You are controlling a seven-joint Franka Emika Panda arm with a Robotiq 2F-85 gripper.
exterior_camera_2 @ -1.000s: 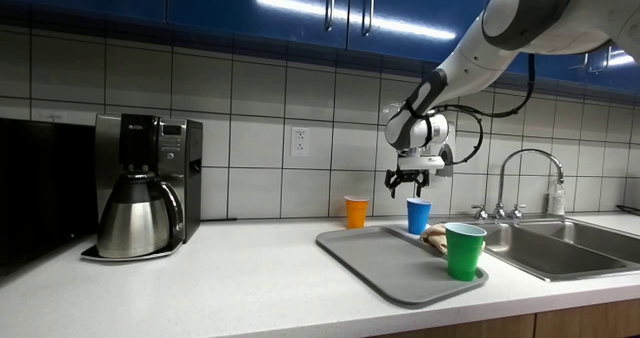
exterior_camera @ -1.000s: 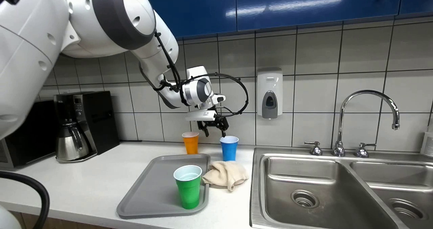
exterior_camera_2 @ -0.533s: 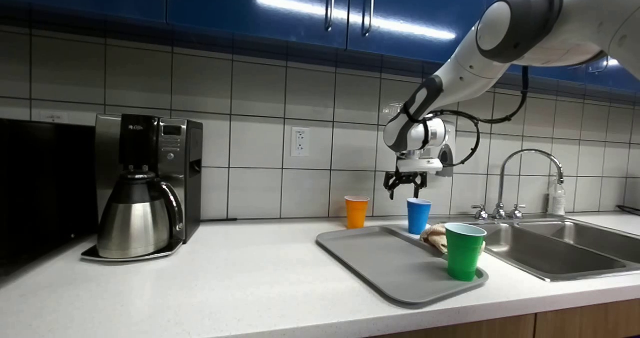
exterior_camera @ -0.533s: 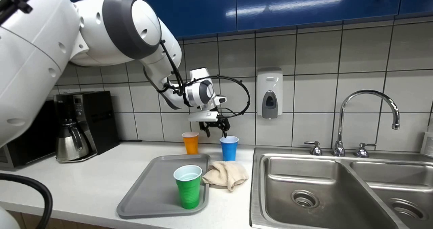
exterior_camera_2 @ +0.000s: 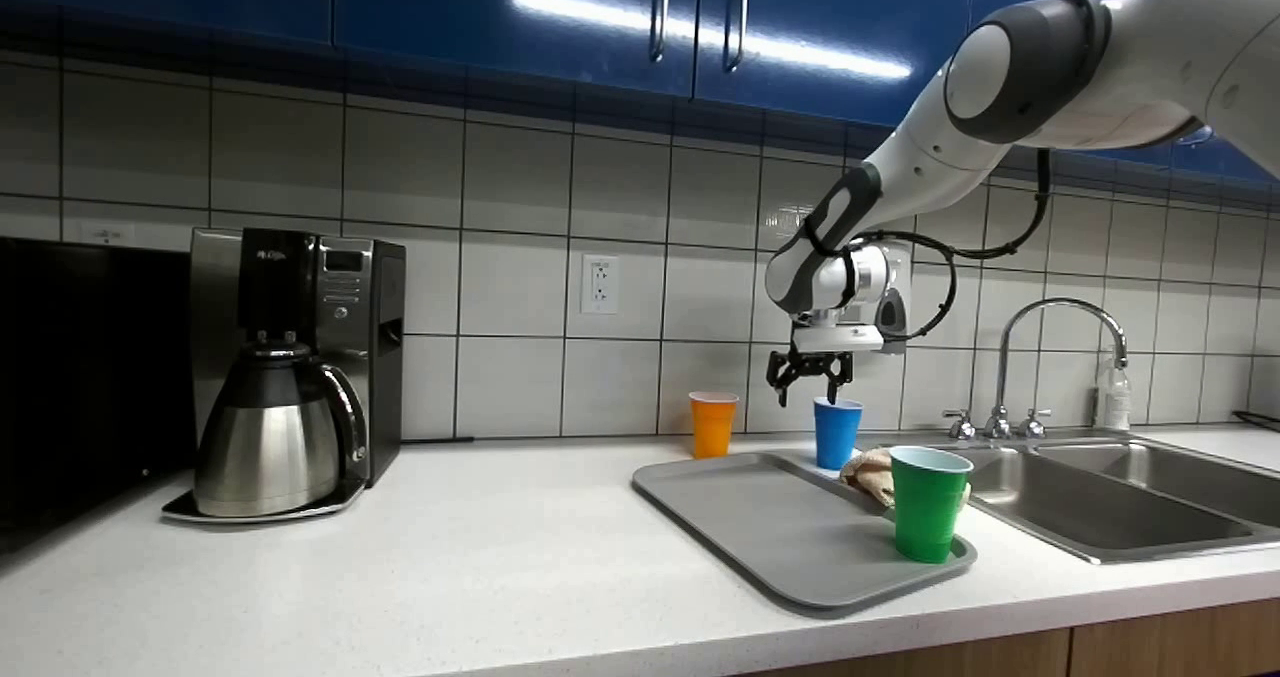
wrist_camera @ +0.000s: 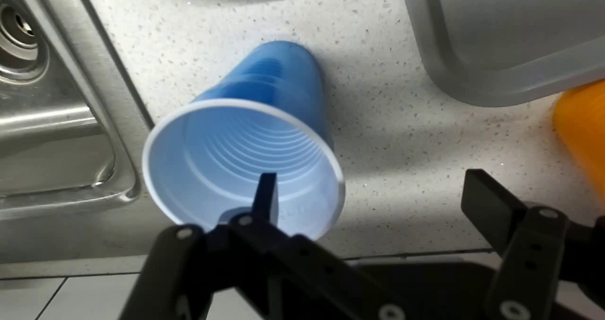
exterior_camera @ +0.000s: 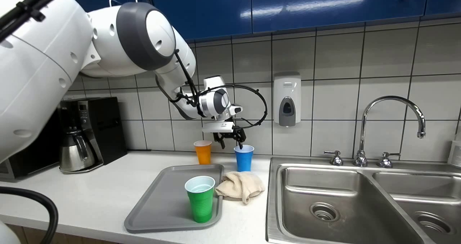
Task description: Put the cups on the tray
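The green cup [exterior_camera_2: 928, 519] stands upright on the tray [exterior_camera_2: 760, 517], at its near right corner; the orange cup [exterior_camera_2: 712, 427] stands on the surface [exterior_camera_2: 450, 577] just beyond the tray's far edge; the blue cup [exterior_camera: 244, 160] stands right of the orange one, with a cloth [exterior_camera: 240, 186] on its near side; the tool [exterior_camera_2: 807, 399] is spread wide, one fingertip [wrist_camera: 265, 192] overlapping the blue cup's mouth in the wrist view; whether above or inside, I cannot tell.
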